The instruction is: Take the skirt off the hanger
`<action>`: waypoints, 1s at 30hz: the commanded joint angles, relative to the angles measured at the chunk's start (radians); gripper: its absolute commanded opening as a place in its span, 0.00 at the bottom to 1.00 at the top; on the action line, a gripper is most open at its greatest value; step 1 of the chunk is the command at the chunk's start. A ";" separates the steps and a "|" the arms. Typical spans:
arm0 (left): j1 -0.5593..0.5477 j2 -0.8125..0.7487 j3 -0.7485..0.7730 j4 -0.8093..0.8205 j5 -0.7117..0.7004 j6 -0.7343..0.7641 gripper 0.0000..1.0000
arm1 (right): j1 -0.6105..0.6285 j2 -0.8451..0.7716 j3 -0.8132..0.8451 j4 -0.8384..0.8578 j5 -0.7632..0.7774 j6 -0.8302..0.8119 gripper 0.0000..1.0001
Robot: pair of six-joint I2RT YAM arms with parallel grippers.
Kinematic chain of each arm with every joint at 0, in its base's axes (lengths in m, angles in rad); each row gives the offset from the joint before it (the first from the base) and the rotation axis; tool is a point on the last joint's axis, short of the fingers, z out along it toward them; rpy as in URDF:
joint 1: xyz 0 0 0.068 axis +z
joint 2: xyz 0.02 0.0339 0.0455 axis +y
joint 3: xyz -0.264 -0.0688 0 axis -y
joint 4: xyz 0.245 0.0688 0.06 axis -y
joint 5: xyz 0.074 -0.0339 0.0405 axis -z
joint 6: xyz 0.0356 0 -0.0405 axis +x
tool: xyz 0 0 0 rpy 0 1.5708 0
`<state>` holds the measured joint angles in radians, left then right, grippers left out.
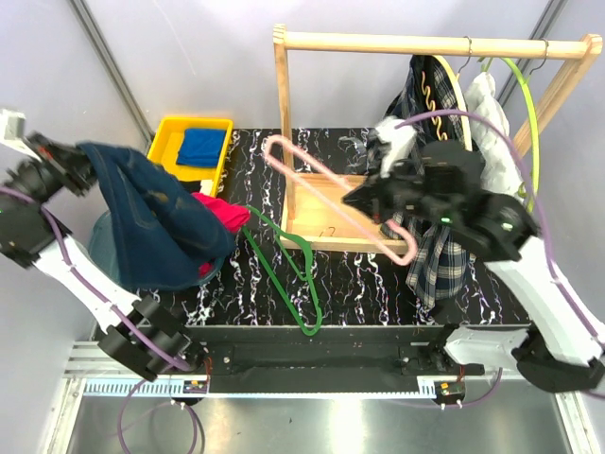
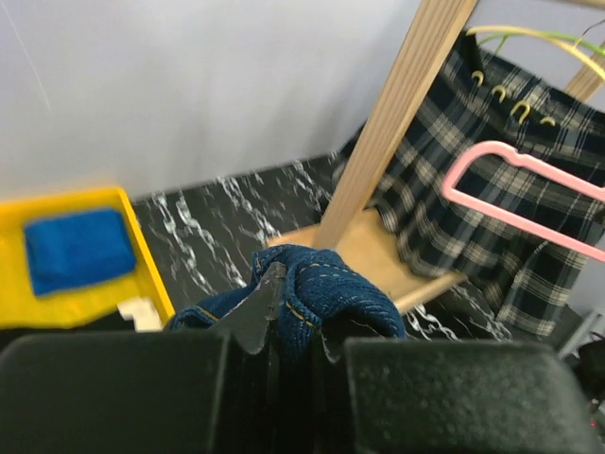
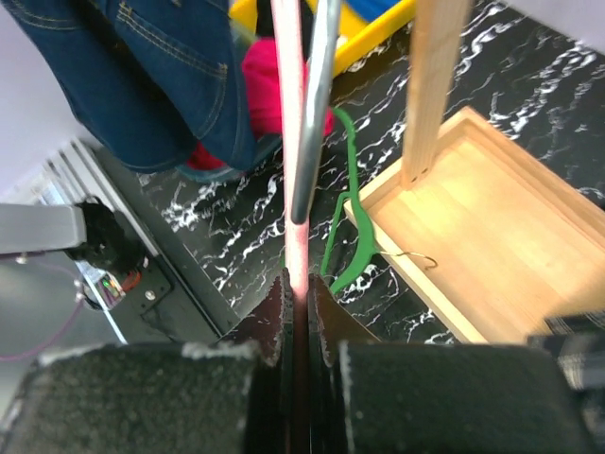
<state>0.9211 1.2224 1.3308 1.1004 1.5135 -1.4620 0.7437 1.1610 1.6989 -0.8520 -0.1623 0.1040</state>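
Observation:
The dark plaid skirt [image 1: 442, 257] hangs on the wooden rack [image 1: 430, 43] at the right, on the pale cream hanger [image 1: 460, 99], whose wavy bar runs down the skirt's top. Both also show in the left wrist view: skirt [image 2: 473, 199], hanger [image 2: 534, 36]. My right gripper [image 1: 364, 203] sits just left of the skirt and is shut on a pink hanger [image 1: 321, 180], gripping its bar [image 3: 288, 142] between the fingertips [image 3: 276, 301]. My left gripper [image 1: 80, 161], at the far left, is shut on a navy denim garment [image 1: 156, 222], bunched between its jaws [image 2: 321, 288].
A yellow bin [image 1: 168, 132] with a blue cloth stands at the back left. A magenta cloth [image 1: 225, 213] lies beside the denim. A green hanger [image 1: 284, 270] lies on the marbled table. The rack's wooden base tray [image 1: 317, 213] sits mid-table. A white garment [image 1: 487, 113] and a yellow-green hanger [image 1: 527, 104] hang on the rack.

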 commanded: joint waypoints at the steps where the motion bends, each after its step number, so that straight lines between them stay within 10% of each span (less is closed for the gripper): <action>1: 0.035 -0.052 -0.148 0.166 0.111 0.060 0.00 | 0.101 0.092 -0.024 0.106 0.125 -0.050 0.00; 6: 0.042 0.073 -0.122 0.565 0.135 -0.199 0.00 | 0.121 0.138 -0.123 0.206 0.121 -0.026 0.00; 13: 0.073 0.131 -0.098 0.566 0.168 -0.159 0.00 | 0.123 0.177 -0.269 0.332 0.122 -0.012 0.00; 20: 0.091 0.160 -0.048 0.566 0.162 -0.087 0.31 | 0.125 0.250 -0.355 0.389 0.063 0.008 0.00; 26: 0.079 0.259 0.053 0.564 0.143 -0.084 0.34 | 0.125 0.305 -0.384 0.435 0.030 0.034 0.00; 30: 0.081 0.266 0.091 0.566 0.157 -0.110 0.96 | 0.131 0.335 -0.398 0.442 0.000 0.052 0.00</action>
<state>1.0004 1.5009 1.3548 1.2808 1.5383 -1.5646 0.8585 1.4845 1.3022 -0.4896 -0.1192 0.1299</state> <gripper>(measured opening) 0.678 0.037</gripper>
